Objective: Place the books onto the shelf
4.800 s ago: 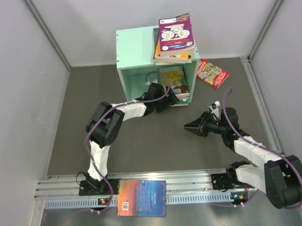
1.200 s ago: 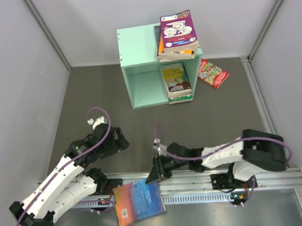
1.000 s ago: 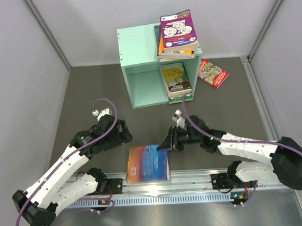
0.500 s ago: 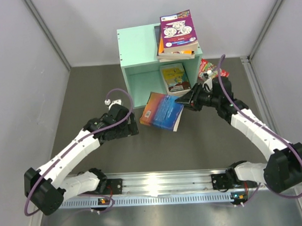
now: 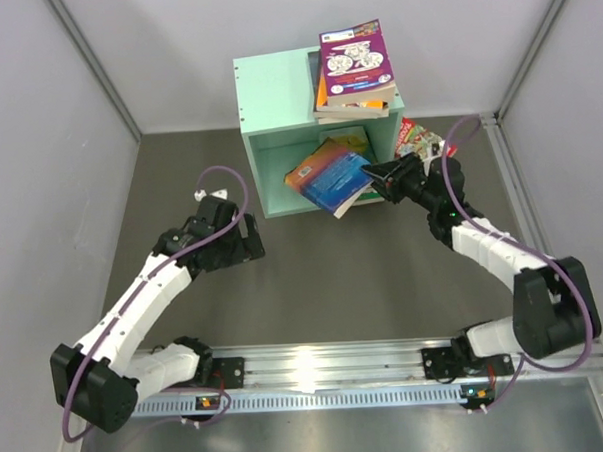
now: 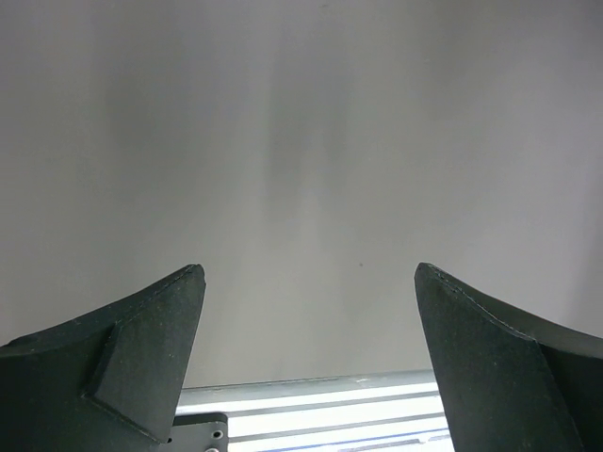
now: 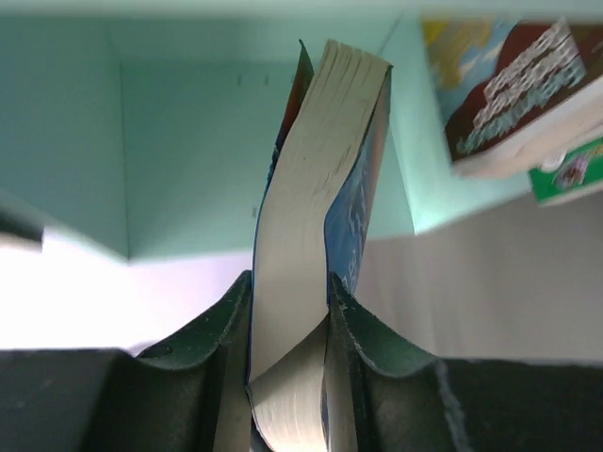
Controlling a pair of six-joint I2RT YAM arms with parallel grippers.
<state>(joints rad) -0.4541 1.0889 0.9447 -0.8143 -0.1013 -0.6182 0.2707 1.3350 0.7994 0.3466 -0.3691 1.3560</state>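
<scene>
Now right gripper (image 5: pixel 377 171) pinches a book (image 5: pixel 324 175) by the shelf (image 5: pixel 270 82); left gripper (image 6: pixel 309 292) gapes empty. Next, the book should slide inside.

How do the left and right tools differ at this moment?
The left tool is wide open and empty; the right tool is shut on the blue-orange book. The left tool hangs over the table, away from the shelf; the right tool is at the shelf's open front. Both are dark two-finger tools.

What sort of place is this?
Probably a robot test booth: bare grey walls close it in, a left arm and right arm are bolted to a metal rail, facing one green shelf.
</scene>
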